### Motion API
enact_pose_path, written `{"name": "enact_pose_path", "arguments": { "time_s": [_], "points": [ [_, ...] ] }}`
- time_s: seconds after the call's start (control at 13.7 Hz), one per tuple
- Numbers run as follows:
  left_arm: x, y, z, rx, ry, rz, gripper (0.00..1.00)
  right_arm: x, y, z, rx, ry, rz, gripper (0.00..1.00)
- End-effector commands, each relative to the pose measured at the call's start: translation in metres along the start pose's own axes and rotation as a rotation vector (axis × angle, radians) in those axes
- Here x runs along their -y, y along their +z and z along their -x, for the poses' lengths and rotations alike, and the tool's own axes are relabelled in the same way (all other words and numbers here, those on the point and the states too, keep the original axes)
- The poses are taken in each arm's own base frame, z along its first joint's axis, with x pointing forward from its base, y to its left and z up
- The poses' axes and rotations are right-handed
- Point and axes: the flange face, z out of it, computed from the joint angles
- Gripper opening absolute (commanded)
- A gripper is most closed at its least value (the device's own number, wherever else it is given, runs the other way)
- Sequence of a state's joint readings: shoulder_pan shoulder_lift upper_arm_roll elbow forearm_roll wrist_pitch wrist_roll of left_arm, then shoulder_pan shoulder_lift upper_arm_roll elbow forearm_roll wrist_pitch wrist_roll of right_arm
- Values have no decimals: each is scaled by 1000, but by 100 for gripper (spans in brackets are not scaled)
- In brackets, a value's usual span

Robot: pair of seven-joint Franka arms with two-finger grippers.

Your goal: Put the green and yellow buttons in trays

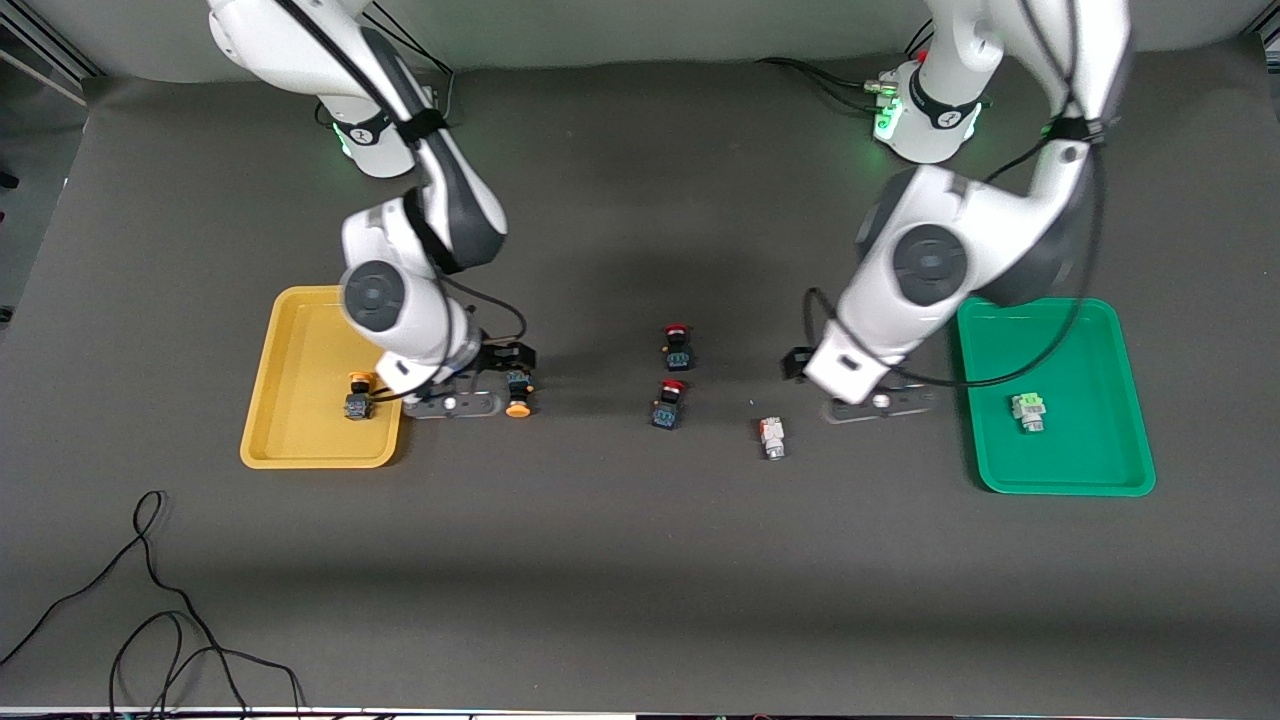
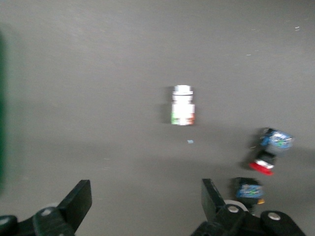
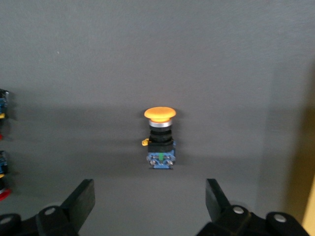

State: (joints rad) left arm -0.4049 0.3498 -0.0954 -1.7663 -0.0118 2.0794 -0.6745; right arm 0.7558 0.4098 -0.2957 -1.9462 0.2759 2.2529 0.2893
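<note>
The right gripper (image 3: 147, 206), spread wide, is hanging over a yellow button (image 1: 518, 396) lying just outside the yellow tray (image 1: 300, 455). It looks small, hard and light; grab its dark body. The left gripper (image 2: 142, 206), also spread, is moving towards the white button (image 1: 771, 436).

Six push-button switches are showing in all. Two orange-yellow mushroom-capped buttons are lying one inside the yellow tray (image 1: 290, 400), at (image 1: 358, 397), and one on the table mat just off that tray's edge, at (image 1: 518, 394). Two red-capped dark-bodied buttons are sitting mid-mat, at (image 1: 677, 345) and (image 1: 668, 403). Two white-silver buttons are lying one orange-marked on the mat (image 1: 771, 437) and one green-topped in the green tray (image 1: 1090, 450), at (image 1: 1029, 411). Two trays are resting near opposite edges of the mat.
</note>
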Motion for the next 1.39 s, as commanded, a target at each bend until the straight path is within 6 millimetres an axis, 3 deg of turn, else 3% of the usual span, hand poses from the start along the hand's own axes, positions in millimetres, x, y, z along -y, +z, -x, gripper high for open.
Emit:
{"name": "enact_pose_path", "arguments": {
  "time_s": [0.0,0.29,0.51,0.59,0.81,0.95,1.17,1.32],
  "points": [
    [-22,15,-15,0,-79,8,99,12,30,-4,-36,2,11,99],
    [-34,77,-20,1,-76,13,99,9,80,-1,-94,-20,44,99],
    [-31,123,-28,8,-84,7,99,4,102,-1,-123,-24,60,99],
    [-31,134,-28,9,-86,9,99,3,106,-1,-128,-25,64,84],
    [-30,159,-30,2,-93,15,99,4,104,-1,-124,-9,59,0],
    [-31,164,-29,-1,-95,19,97,23,99,9,-130,0,52,0],
    [-32,171,-30,-12,-96,29,84,23,76,9,-122,22,34,0],
    [-31,174,-31,-15,-96,31,60,15,45,7,-99,32,19,0]
  ]
}}
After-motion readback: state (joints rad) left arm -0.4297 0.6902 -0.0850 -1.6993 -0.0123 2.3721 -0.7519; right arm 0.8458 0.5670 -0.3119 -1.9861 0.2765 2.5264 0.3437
